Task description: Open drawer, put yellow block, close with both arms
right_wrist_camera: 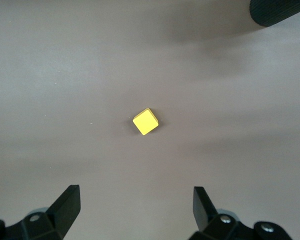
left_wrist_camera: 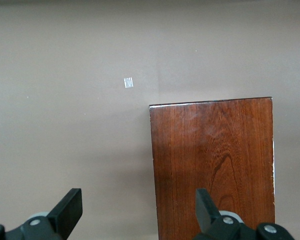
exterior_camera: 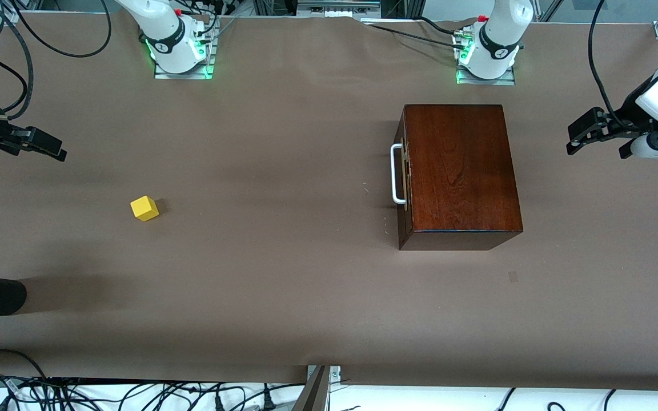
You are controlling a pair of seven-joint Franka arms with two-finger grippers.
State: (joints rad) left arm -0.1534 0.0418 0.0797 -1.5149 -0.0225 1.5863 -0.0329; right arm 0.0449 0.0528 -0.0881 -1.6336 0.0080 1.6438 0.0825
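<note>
1. On the brown table (exterior_camera: pixel 283 297), toward the right arm's end: yellow block (exterior_camera: pixel 144 208), small plain cube, resting alone on the bare cover, turned slightly askew to the table edges, well apart from the wooden box (exterior_camera: pixel 461 171).
2. Toward the left arm's end: glossy dark reddish-brown wooden box, standing flat, close to the left arm's base.
3. On the box side facing the right arm's end: drawer (exterior_camera: pixel 402 177) front, dark, fitted with a white U-shaped bar handle (exterior_camera: pixel 396 173). Drawer pushed in, flush with the box; contents cannot be seen.
4. Near the table edge at the left arm's end, clear of the box: left gripper (exterior_camera: pixel 596 134), fingers (left_wrist_camera: pixel 70 209) spread wide, holding nothing, touching nothing. In the left wrist view, box top lying under one finger, bare table under the other.
5. Near the table edge at the right arm's end: right gripper (exterior_camera: pixel 37 145), fingers (right_wrist_camera: pixel 67 202) spread wide, holding nothing. In the right wrist view, yellow block ahead of the fingers, untouched.
</note>
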